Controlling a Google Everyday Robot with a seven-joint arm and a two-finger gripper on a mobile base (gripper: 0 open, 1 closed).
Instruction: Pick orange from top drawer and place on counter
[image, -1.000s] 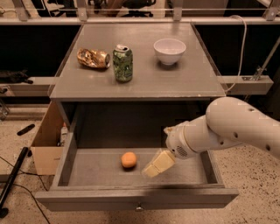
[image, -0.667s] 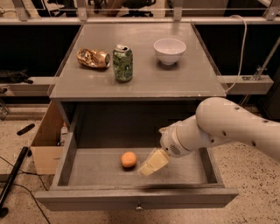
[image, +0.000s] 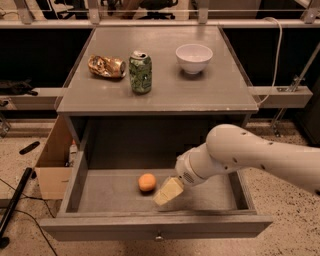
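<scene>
The orange (image: 147, 182) lies on the floor of the open top drawer (image: 155, 227), left of middle. My gripper (image: 167, 192) reaches into the drawer from the right on a white arm (image: 250, 157). Its cream-coloured tip hangs just right of the orange and slightly nearer the front, close to it but apart. The counter (image: 160, 95) is the grey cabinet top above the drawer.
On the counter stand a green can (image: 140, 72), a dented gold-brown can (image: 106, 66) and a white bowl (image: 194, 58). A cardboard box (image: 52, 165) sits left of the cabinet. A black pole (image: 15, 202) and cables lie on the floor at left.
My arm and gripper have moved left inside the drawer, closing on the orange. The orange has not moved.
</scene>
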